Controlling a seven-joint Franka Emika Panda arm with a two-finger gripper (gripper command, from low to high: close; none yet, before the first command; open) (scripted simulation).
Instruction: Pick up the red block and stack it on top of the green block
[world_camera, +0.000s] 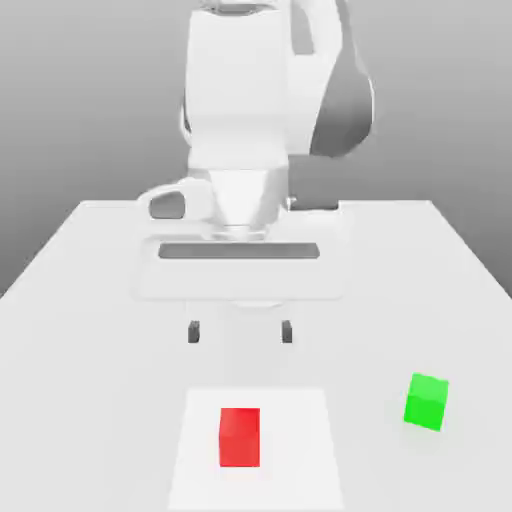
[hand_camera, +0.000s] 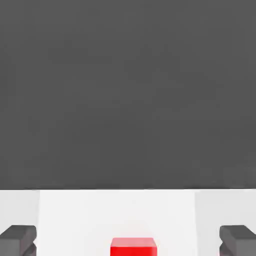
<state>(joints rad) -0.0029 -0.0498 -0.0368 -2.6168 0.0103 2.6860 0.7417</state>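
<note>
so the small bright red plain-faced cube (world_camera: 240, 438) is sitting on a flat bright white square patch (world_camera: 300, 480), roughly mid-patch, with white showing all around it. nothing's touching it from above. in the exterior view it's a bit left of center and down low, and its faces look pretty much squared up with the camera.

the small bright green plain-faced cube (world_camera: 426, 402) is off the patch, well apart from the red one, over toward the exterior view's right. it's turned at a bit of an angle and sits right on the pale, smooth tabletop (world_camera: 90, 400).

the two-finger gripper (world_camera: 240, 332) is hanging above the table, pointing down, and its dark grey blocky fingertips (world_camera: 194, 332) are spread wide with nothing between them. in the hand view you get the red cube down between the two tips, still clear of both.

behind all that there's the white robot arm with dark grey parts (world_camera: 238, 90), standing over the table against a plain grey backdrop (world_camera: 80, 100).
</note>
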